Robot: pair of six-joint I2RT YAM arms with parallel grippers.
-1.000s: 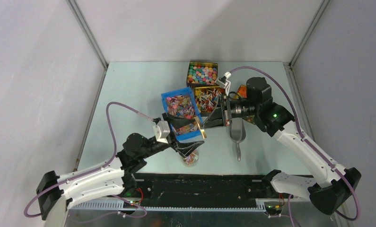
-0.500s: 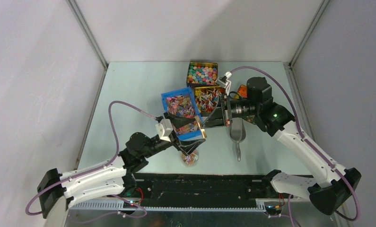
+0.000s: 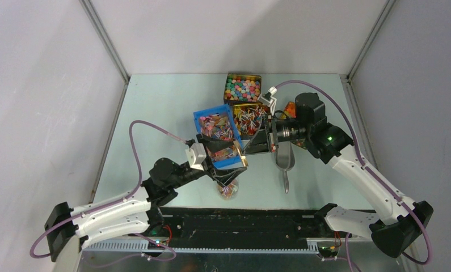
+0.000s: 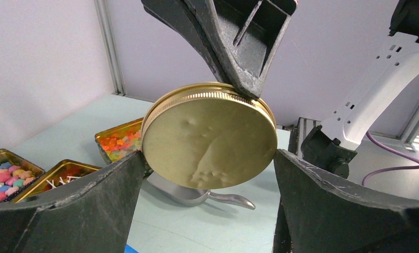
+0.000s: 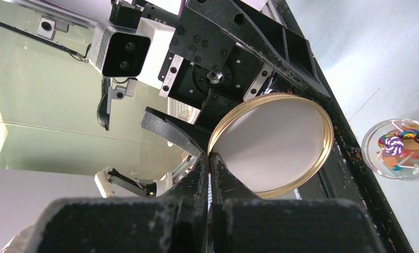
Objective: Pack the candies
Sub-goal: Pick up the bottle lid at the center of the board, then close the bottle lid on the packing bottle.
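Note:
A gold lid (image 4: 210,137) hangs on edge above the table, dented top toward the left wrist camera. My right gripper (image 5: 208,158) is shut on its rim (image 3: 244,162), pinching it from above. My left gripper (image 4: 210,154) stands wide open with the lid between its fingers (image 4: 91,205); whether they touch its edge I cannot tell. Below sits a clear jar (image 5: 397,150) holding a few sweets (image 3: 228,190). The candies (image 3: 216,127) fill a blue bin (image 3: 200,117) just behind the grippers.
A gold tin of white-stick sweets (image 3: 250,118) sits right of the blue bin. Behind it is a tin of pastel balls (image 3: 243,88). A tin of orange jelly pieces (image 4: 120,142) and a metal scoop (image 3: 284,158) lie near the right arm.
The left arm has shifted slightly, bringing its open gripper a little closer round the lid. The right arm and the lid have hardly moved.

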